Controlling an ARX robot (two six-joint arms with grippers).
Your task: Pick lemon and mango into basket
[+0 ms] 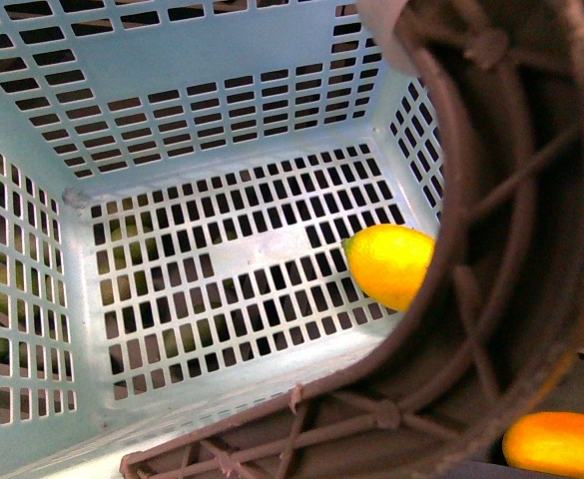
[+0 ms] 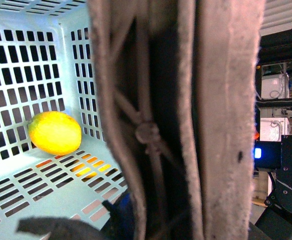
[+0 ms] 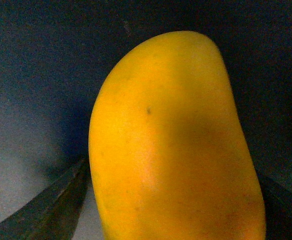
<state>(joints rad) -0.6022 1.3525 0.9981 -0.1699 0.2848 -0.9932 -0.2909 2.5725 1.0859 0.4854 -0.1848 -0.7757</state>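
The lemon [image 1: 391, 264] lies on the basket [image 1: 222, 60] floor near its right wall, partly behind the brown handle [image 1: 511, 200]. The mango [image 1: 561, 444] lies outside the basket, between the right gripper [image 3: 173, 210]'s spread fingers [image 3: 56, 205]. Whether they clamp it cannot be told.

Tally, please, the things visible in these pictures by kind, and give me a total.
basket: 1
lemon: 1, lying on the basket floor
mango: 1, outside the basket
Total: 3
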